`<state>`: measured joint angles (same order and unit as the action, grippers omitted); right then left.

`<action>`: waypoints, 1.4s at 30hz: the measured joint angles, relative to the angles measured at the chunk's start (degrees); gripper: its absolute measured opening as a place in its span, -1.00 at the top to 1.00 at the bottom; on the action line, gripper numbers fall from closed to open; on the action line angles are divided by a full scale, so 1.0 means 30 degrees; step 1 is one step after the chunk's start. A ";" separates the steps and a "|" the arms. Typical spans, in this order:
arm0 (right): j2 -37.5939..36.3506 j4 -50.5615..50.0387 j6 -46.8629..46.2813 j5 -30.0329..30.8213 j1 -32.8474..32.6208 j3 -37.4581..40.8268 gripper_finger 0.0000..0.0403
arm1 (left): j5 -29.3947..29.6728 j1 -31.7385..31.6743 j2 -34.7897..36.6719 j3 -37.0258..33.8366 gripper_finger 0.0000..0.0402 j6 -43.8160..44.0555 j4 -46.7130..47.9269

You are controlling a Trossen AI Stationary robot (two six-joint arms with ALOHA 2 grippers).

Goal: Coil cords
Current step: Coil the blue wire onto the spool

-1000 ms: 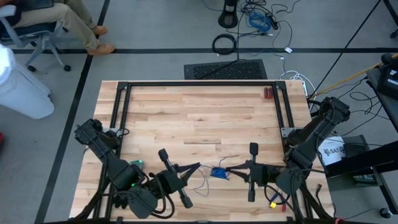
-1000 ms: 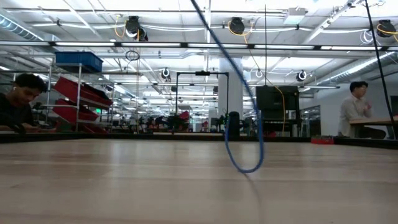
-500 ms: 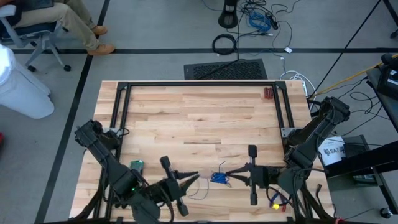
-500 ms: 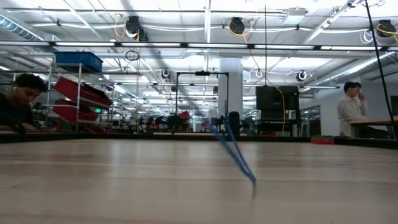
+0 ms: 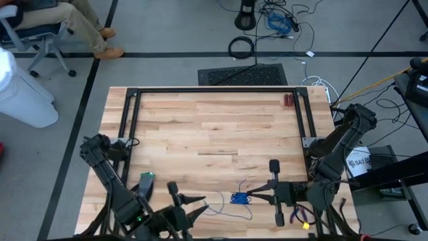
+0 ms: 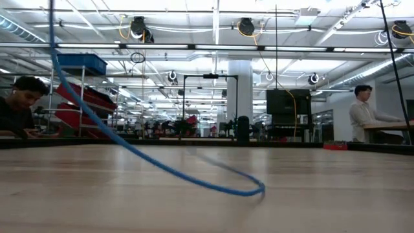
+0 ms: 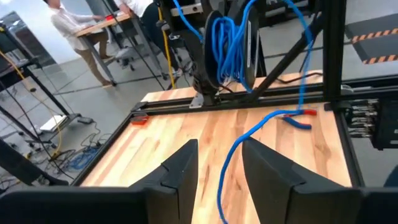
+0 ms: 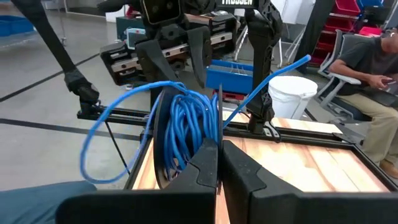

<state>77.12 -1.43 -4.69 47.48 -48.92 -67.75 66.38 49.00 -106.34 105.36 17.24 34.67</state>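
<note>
one blue cord [image 5: 239, 198] bundle — pinched by right gripper [image 5: 251, 197], left gripper [image 5: 202, 205] spread.

Even, bright overhead lighting; the wooden table [image 5: 214, 134] appears uniformly lit in the high view, with only short, soft shadows beside the black frame [image 5: 130, 114] at its edges; in the low view, ceiling lamps [image 6: 246, 27] above the table glare white and wash out the rafters; the tabletop nearest the lens is defocused, and the blue cord [image 6: 162, 168] shows as a soft-edged streak; the left wrist view is slightly soft, its fingers [image 7: 180, 171] dark, nearly featureless silhouettes.
</note>
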 joint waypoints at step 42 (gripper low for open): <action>0.0002 0.2435 0.1423 -0.0967 -0.0458 0.0000 1.00 | -0.2582 -0.3020 -0.1638 0.0000 0.34 -0.1674 -0.4698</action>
<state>77.13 5.88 -0.42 44.58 -50.30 -67.75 58.64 39.94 -111.26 105.36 12.22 20.57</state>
